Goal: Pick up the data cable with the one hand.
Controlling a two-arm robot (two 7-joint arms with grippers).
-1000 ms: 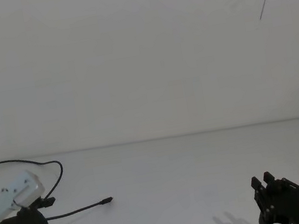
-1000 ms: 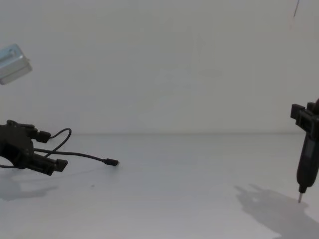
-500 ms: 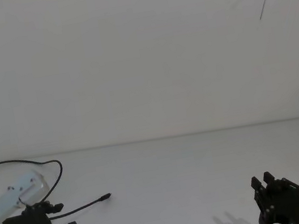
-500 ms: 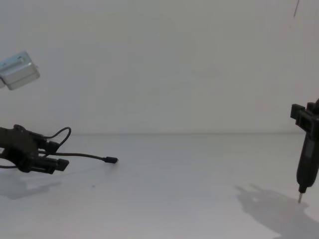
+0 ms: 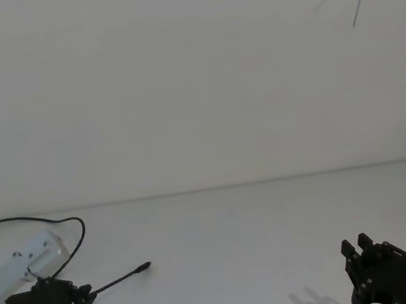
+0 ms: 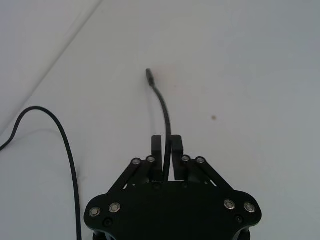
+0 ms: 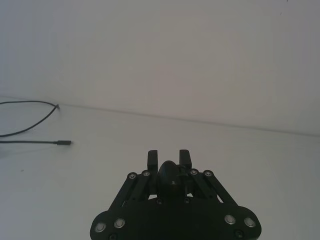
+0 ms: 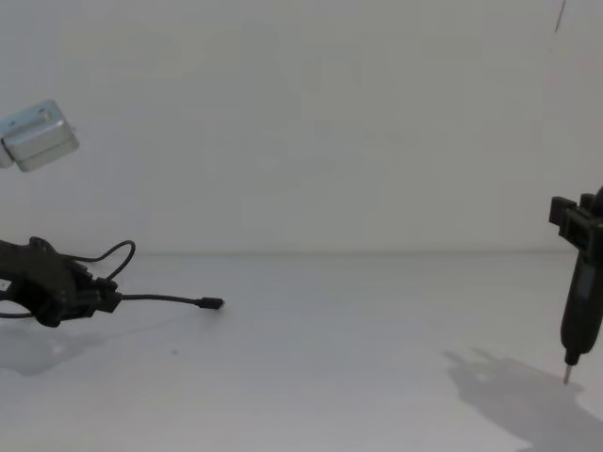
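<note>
The data cable [image 5: 119,279] is thin and black and lies on the white table at the left. Its plug [image 8: 213,303] points toward the middle, just above the surface. My left gripper [image 5: 86,295] is low over the table and shut on the cable a short way behind the plug. In the left wrist view the fingers [image 6: 156,146] pinch the cable [image 6: 162,107] between them. Behind the gripper the cable loops away [image 5: 75,228] to the far left. My right gripper [image 5: 357,245] hangs at the near right, shut on a slim black pointed tool [image 8: 577,311].
The white table [image 5: 264,235] runs back to a plain white wall [image 5: 192,84]. A small dark speck [image 8: 174,353] marks the surface near the plug. The tool's metal tip [image 8: 565,379] hovers just above the table at the right.
My left gripper's fingers, open astride the cable a second ago, have closed onto it. The right arm has not moved.
</note>
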